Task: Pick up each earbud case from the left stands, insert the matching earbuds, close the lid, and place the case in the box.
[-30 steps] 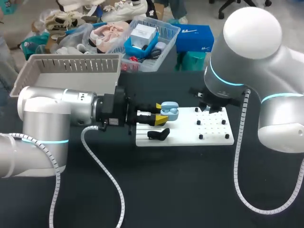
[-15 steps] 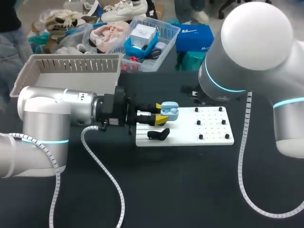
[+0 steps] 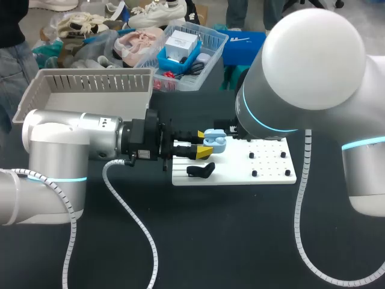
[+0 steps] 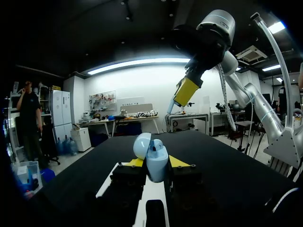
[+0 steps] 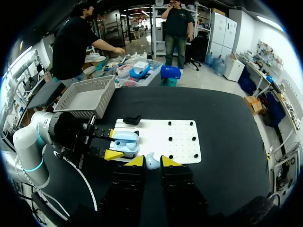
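A light-blue earbud case [image 3: 215,141] with its lid open is held over the left end of the white board [image 3: 267,176]. My left gripper [image 3: 206,143] is shut on it from two sides. In the left wrist view the case [image 4: 150,150] stands upright between the yellow tips, with an earbud showing inside. Above the board, my right gripper [image 5: 148,161] is shut on a small light-blue earbud [image 5: 151,163], just beside the case [image 5: 126,142]. It also hangs above and ahead of the case as the right gripper [image 4: 185,92]. In the head view my right arm's own bulk hides it.
A black stand [image 3: 200,170] sits on the board's left front part. Several black pegs [image 3: 254,173] dot its right half. A grey slatted box [image 3: 90,90] stands at the back left, behind my left arm. Bare black tabletop lies in front of the board.
My right arm has swung left over the board toward the held case. The left arm and the case have stayed put.
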